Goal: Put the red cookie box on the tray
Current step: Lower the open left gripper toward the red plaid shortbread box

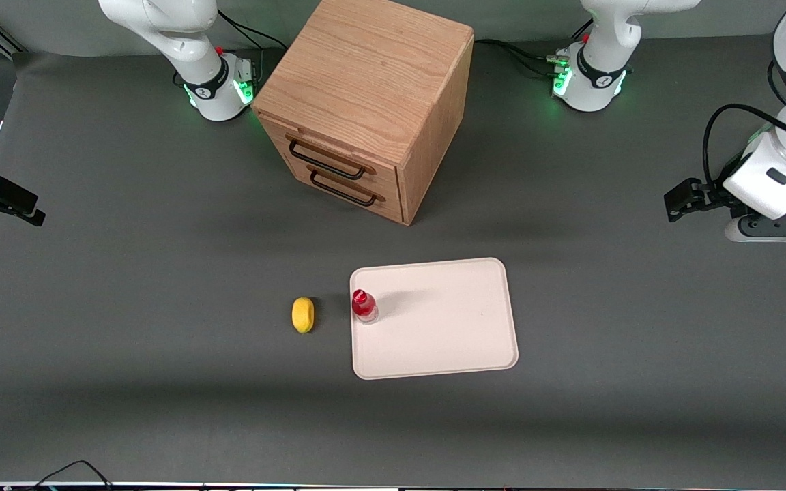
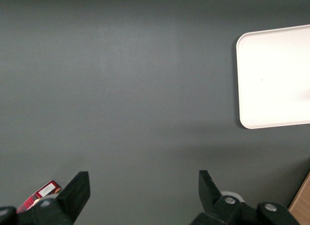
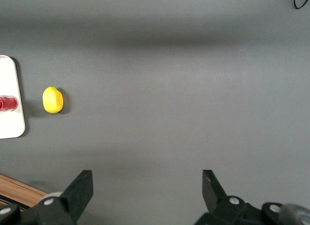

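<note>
Only a small dark-red piece of the red cookie box [image 2: 41,193], with its white end panel, shows in the left wrist view, lying on the grey mat close beside one finger [image 2: 77,188]; the front view does not show it. The tray [image 1: 447,327], pale cream-pink with rounded corners, lies on the mat nearer to the front camera than the cabinet, and the same tray [image 2: 276,75] is seen apart from the fingers in the wrist view. My left gripper [image 1: 681,200] hovers at the working arm's end of the table. This gripper [image 2: 144,186] is open, with bare mat between its fingers.
A small red-capped bottle [image 1: 364,305] stands on the tray near its edge toward the parked arm. A yellow lemon [image 1: 303,314] lies on the mat beside that edge. A wooden drawer cabinet [image 1: 366,102] with two black handles stands farther from the camera than the tray.
</note>
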{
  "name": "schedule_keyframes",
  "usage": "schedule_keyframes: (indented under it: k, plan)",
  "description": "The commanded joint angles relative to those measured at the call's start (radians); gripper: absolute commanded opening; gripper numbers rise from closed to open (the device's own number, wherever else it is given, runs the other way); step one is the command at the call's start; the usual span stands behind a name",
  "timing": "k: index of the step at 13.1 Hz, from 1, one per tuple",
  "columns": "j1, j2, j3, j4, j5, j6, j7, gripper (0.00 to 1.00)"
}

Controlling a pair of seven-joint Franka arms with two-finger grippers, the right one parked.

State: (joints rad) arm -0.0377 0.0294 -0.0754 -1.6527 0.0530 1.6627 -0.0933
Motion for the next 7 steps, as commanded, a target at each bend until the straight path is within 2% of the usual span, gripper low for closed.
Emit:
schedule_keyframes:
  k: [1, 7]
  plan:
    - [-0.013, 0.009, 0.011, 0.022, 0.007, -0.026, -0.011, 1.0]
    - [-0.019, 0.004, 0.011, 0.022, 0.008, -0.027, 0.004, 1.0]
